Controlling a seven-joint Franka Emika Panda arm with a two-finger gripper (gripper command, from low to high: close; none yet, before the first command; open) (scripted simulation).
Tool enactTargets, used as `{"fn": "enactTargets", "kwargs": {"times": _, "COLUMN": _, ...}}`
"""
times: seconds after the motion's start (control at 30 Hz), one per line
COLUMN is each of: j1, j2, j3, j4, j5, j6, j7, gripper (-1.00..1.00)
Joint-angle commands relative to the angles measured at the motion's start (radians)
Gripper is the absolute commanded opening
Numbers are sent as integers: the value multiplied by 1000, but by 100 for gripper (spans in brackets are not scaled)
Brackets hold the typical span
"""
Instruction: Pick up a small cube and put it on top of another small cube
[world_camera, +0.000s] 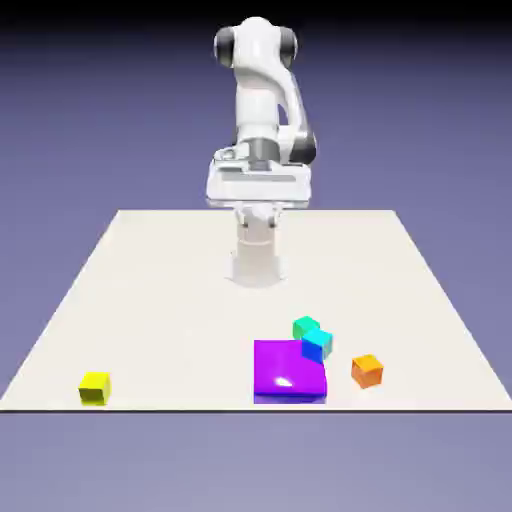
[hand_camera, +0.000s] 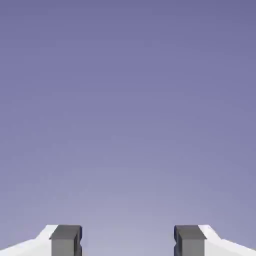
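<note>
Gripper (hand_camera: 128, 241) spread, nothing between tips | yellow cube (world_camera: 95, 388) ahead, below, near table edge (world_camera: 190, 411) | sloppy descent could nudge it off, I judge

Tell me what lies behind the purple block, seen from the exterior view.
The cyan cube and green-teal cube show behind the purple block; anything its body covers can't be seen.
</note>
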Motion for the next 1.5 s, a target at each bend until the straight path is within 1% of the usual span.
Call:
{"fn": "enactTargets", "kwargs": {"times": 0.0, "j1": 1, "j2": 36, "j3": -19, "j4": 30, "j5": 11, "j6": -26, "j7": -17, "gripper": 0}}
{"fn": "enactTargets", "kwargs": {"times": 1.27, "j1": 54, "j2": 1413, "j3": -726, "j4": 1176, "j5": 432, "j6": -1032, "j7": -674, "gripper": 0}}
{"fn": "enactTargets", "kwargs": {"times": 1.33, "j1": 54, "j2": 1426, "j3": -732, "j4": 1186, "j5": 436, "j6": -1041, "j7": -680, "gripper": 0}}
{"fn": "enactTargets", "kwargs": {"times": 1.43, "j1": 28, "j2": 1511, "j3": -679, "j4": 1147, "j5": 488, "j6": -921, "j7": -704, "gripper": 0}}
{"fn": "enactTargets", "kwargs": {"times": 1.47, "j1": 28, "j2": 1511, "j3": -679, "j4": 1147, "j5": 488, "j6": -921, "j7": -704, "gripper": -100}}
